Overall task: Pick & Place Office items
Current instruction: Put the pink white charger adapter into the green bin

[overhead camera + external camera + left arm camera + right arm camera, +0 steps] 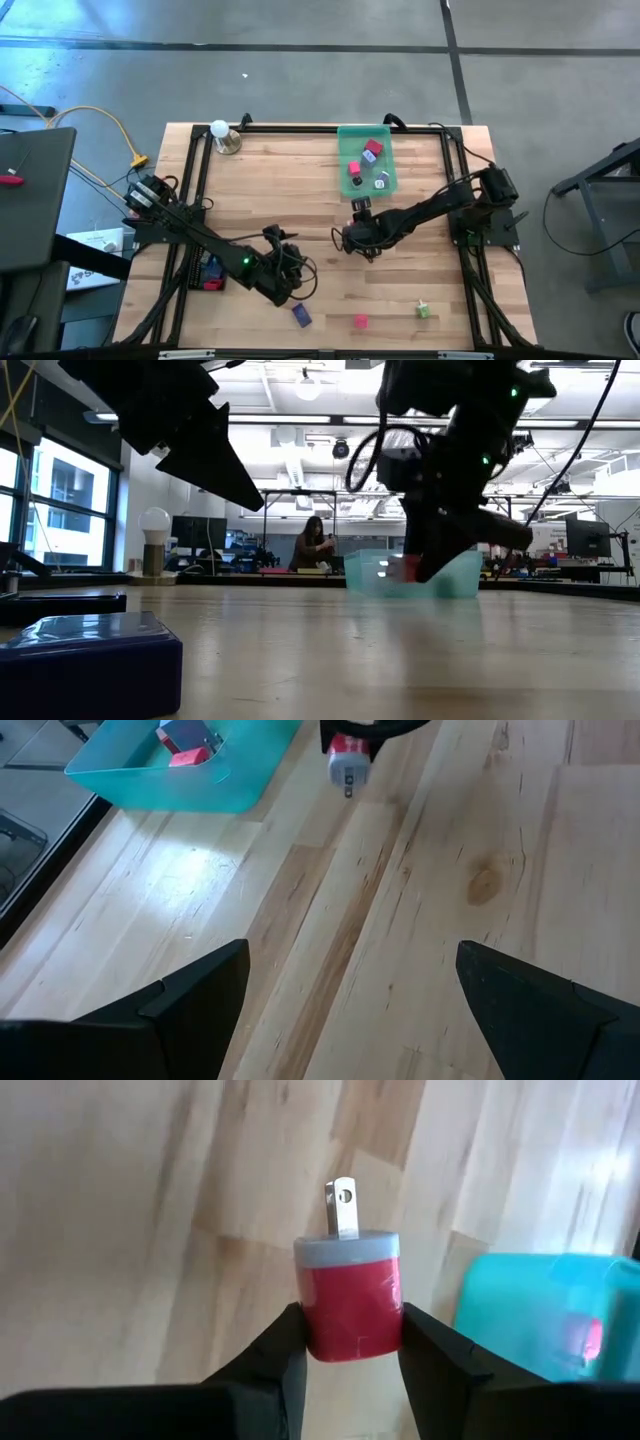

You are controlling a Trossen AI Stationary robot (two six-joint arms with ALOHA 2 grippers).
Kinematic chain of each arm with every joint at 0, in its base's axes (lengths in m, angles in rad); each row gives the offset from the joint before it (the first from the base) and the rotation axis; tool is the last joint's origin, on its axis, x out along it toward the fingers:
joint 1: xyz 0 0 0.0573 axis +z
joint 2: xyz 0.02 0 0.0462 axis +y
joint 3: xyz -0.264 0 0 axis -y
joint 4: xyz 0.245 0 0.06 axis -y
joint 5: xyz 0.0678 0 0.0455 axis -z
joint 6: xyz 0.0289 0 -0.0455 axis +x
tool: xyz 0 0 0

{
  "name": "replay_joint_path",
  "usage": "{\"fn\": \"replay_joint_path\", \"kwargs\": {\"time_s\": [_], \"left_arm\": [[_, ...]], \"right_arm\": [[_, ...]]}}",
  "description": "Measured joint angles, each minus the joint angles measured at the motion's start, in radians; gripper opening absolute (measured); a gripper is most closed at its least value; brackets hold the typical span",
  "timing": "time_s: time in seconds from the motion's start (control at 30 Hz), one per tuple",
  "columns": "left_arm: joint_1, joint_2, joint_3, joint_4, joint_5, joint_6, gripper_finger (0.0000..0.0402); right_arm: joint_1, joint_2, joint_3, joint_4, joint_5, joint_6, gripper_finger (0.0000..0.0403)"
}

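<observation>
- My wooden counter [300, 190] carries a teal tray [350, 150].
- Near edge, opposite the tray: purple block [301, 316], pink block [360, 321], green piece [423, 310].

red plug block [350, 1308] | grey cap, metal prong | pinched in jaws beside teal tray [540, 1315]

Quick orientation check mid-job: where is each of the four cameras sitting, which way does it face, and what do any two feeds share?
High view: overhead, straight down on the table; both arms show.
Low view: tabletop height, facing the room; a purple block near, arms overhead.
Left wrist view: on the left arm, past its open fingers, toward the green tray.
Right wrist view: right hand gripping a red plug adapter.
Shared: both wrist views show adapter and tray.
</observation>
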Motion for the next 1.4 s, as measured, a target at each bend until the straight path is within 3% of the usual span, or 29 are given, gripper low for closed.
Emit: {"fn": "replay_joint_path", "kwargs": {"time_s": [0.23, 0.57, 1.07, 1.2, 1.4], "left_arm": [[0.0, 0.0, 0.0, 0.0, 0.0, 0.0, 0.0347], [0.0, 0.0, 0.0, 0.0, 0.0, 0.0, 0.0347], [-0.002, 0.0, 0.0, 0.0, 0.008, -0.004, 0.0347], [-0.002, 0.0, 0.0, 0.0, 0.008, -0.004, 0.0347], [0.0, 0.0, 0.0, 0.001, 0.008, -0.004, 0.0347]], "right_arm": [[0.045, -0.001, 0.099, -0.187, 0.118, 0.051, 0.0117], [0.043, -0.05, 0.18, -0.387, 0.175, 0.113, 0.0117], [-0.135, -0.309, 0.18, -0.5, 0.208, 0.2, 0.0117], [-0.235, -0.368, 0.181, -0.486, 0.152, 0.204, 0.0117], [-0.406, -0.37, 0.18, -0.41, -0.022, 0.175, 0.0117]]}}
